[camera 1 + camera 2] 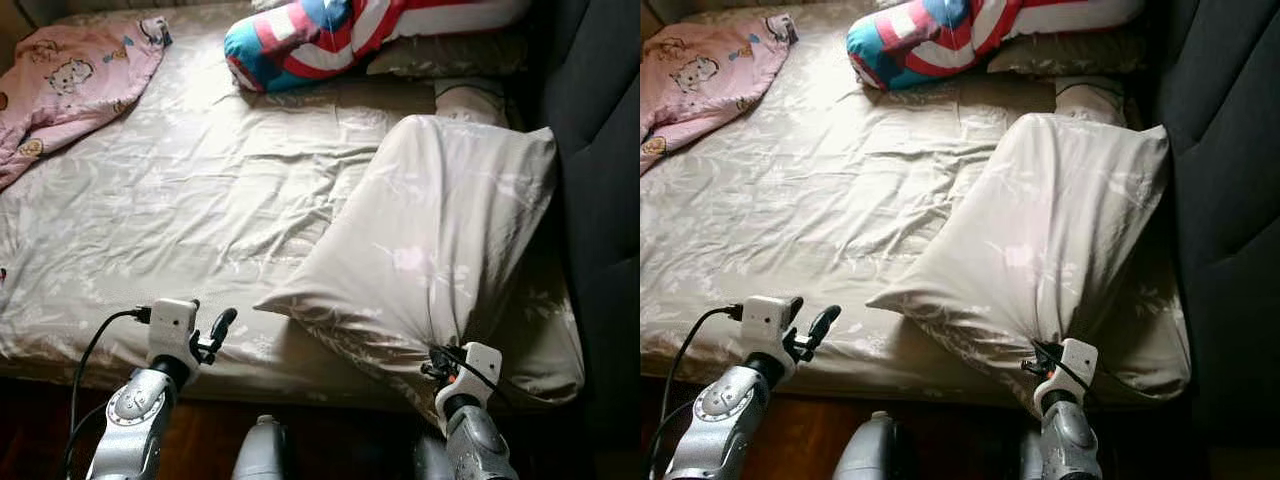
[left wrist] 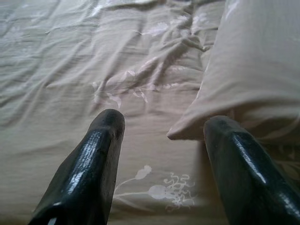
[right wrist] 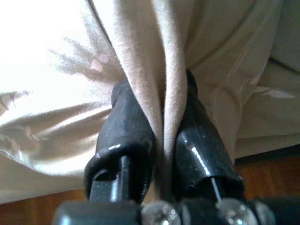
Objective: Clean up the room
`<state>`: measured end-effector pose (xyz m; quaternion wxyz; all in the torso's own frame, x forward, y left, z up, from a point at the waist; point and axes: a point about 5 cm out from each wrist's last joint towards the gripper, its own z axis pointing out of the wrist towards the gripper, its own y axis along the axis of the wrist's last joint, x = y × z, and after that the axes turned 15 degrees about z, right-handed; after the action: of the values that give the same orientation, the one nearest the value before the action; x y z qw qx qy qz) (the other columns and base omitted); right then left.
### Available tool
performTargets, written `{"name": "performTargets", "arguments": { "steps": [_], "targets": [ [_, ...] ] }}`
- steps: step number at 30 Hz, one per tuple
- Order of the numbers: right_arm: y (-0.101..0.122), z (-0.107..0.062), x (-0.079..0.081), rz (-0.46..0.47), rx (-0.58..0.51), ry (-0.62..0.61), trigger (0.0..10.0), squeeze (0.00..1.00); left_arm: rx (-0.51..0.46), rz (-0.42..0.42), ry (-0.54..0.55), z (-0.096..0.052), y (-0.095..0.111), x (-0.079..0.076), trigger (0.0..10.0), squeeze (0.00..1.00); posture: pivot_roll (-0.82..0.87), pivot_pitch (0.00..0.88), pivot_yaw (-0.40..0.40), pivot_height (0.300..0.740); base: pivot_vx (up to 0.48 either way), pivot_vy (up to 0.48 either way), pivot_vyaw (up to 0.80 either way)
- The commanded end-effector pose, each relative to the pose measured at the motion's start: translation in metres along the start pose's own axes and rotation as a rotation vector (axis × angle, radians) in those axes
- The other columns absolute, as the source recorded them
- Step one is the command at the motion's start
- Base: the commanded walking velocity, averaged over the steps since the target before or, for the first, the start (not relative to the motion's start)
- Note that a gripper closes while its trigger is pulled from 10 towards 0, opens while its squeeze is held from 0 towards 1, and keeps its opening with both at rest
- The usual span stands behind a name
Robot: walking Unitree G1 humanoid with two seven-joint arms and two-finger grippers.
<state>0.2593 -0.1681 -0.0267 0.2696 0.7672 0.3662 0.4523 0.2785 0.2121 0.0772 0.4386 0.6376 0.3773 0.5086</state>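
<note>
A large beige pillow (image 1: 440,240) lies on the right side of the bed, its near edge bunched up. My right gripper (image 3: 157,93) is shut on that bunched fabric of the pillow (image 3: 154,56) at the bed's near right edge; its wrist (image 1: 470,375) sits just below the pinch. My left gripper (image 1: 215,335) is open over the sheet at the bed's near left, its fingers (image 2: 101,154) apart with nothing between them. The pillow's corner (image 2: 187,129) lies just ahead of it.
The beige floral sheet (image 1: 180,200) covers the bed. A pink cartoon blanket (image 1: 60,85) lies at the far left, a red, white and blue striped cushion (image 1: 310,40) at the head. A dark upholstered panel (image 1: 600,150) runs along the right. Wooden floor (image 1: 220,440) lies below.
</note>
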Motion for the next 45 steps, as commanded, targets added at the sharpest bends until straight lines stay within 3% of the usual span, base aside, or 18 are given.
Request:
{"name": "performTargets", "arguments": {
  "steps": [1,4,7,11,13,15,16,18,24,29,30,33,34,35,39,41,45],
  "targets": [
    [-0.025,-0.013,-0.021,0.012,0.104,-0.108,0.0,0.0,0.032,0.016,0.018,-0.003,-0.008,0.001,10.0,0.0,0.05,0.179,0.08,0.658,0.0,0.0,0.0],
    [-0.017,-0.011,-0.026,-0.008,0.084,-0.132,0.0,0.0,0.03,0.006,0.034,0.001,-0.008,0.001,10.0,0.0,0.04,0.16,0.068,0.658,0.0,0.0,0.0],
    [0.006,-0.008,-0.042,-0.067,0.008,-0.199,0.0,0.0,0.031,0.0,0.039,0.004,-0.01,0.0,10.0,0.0,0.02,0.138,0.059,0.658,0.0,0.0,0.0],
    [0.041,-0.012,-0.072,-0.087,-0.123,-0.339,0.0,0.0,0.028,-0.008,0.059,0.008,-0.011,0.002,10.0,0.0,0.0,0.127,0.052,0.658,0.0,0.0,0.0],
    [0.06,-0.015,-0.085,-0.139,-0.19,-0.39,0.0,0.0,0.029,-0.008,0.06,0.009,-0.012,0.002,10.0,0.0,-0.02,0.128,0.05,0.658,0.0,0.0,0.0],
    [0.092,-0.025,-0.108,-0.197,-0.294,-0.486,0.0,0.0,0.029,-0.009,0.06,0.011,-0.013,0.002,10.0,0.0,-0.03,0.128,0.05,0.658,0.0,0.0,0.0],
    [0.092,-0.025,-0.108,-0.197,-0.294,-0.486,0.0,0.0,0.029,-0.009,0.06,0.011,-0.013,0.002,10.0,0.0,-0.03,0.128,0.05,0.658,0.0,0.0,0.0],
    [0.114,-0.035,-0.126,-0.201,-0.369,-0.568,0.0,0.0,0.032,-0.011,0.058,0.011,-0.014,0.002,10.0,0.0,-0.05,0.13,0.051,0.658,0.0,0.0,0.0],
    [0.143,-0.046,-0.136,-0.243,-0.475,-0.607,0.0,0.0,0.038,-0.013,0.053,0.012,-0.017,0.0,10.0,0.0,-0.06,0.136,0.055,0.658,0.0,0.0,0.0],
    [0.139,-0.043,-0.134,-0.227,-0.453,-0.607,0.0,0.0,0.035,-0.012,0.049,0.013,-0.017,-0.001,10.0,0.0,-0.05,0.137,0.058,0.658,0.0,0.0,0.0],
    [0.133,-0.038,-0.129,-0.222,-0.429,-0.587,10.0,0.0,0.036,-0.01,0.049,0.013,-0.017,0.0,10.0,0.0,-0.04,0.135,0.06,0.658,0.0,0.0,0.0],
    [0.124,-0.031,-0.117,-0.203,-0.405,-0.518,10.0,0.0,0.037,-0.006,0.052,0.013,-0.018,0.001,10.0,0.0,-0.04,0.134,0.06,0.658,0.0,0.0,0.0],
    [0.121,-0.029,-0.112,-0.198,-0.4,-0.494,10.0,0.04,0.036,-0.005,0.053,0.014,-0.018,0.001,10.0,0.0,-0.03,0.131,0.06,0.658,0.0,0.0,0.0],
    [0.119,-0.026,-0.108,-0.187,-0.397,-0.466,10.0,1.0,0.036,-0.005,0.055,0.014,-0.018,0.001,10.0,0.0,-0.03,0.128,0.059,0.658,0.0,0.0,0.0],
    [0.118,-0.02,-0.093,-0.173,-0.407,-0.367,10.0,1.0,0.036,-0.026,0.07,0.016,-0.018,0.002,10.0,0.0,-0.03,0.121,0.056,0.658,0.0,0.0,0.0],
    [0.116,-0.015,-0.081,-0.198,-0.396,-0.292,10.0,0.0,0.038,-0.074,0.091,0.018,-0.018,0.001,10.0,0.0,-0.03,0.113,0.052,0.658,0.0,0.0,0.0],
    [0.109,-0.007,-0.057,-0.2,-0.375,-0.146,10.0,0.0,0.058,-0.16,0.132,0.019,-0.024,-0.002,10.0,0.0,-0.03,0.093,0.039,0.658,0.0,0.0,0.0]
  ]
}}
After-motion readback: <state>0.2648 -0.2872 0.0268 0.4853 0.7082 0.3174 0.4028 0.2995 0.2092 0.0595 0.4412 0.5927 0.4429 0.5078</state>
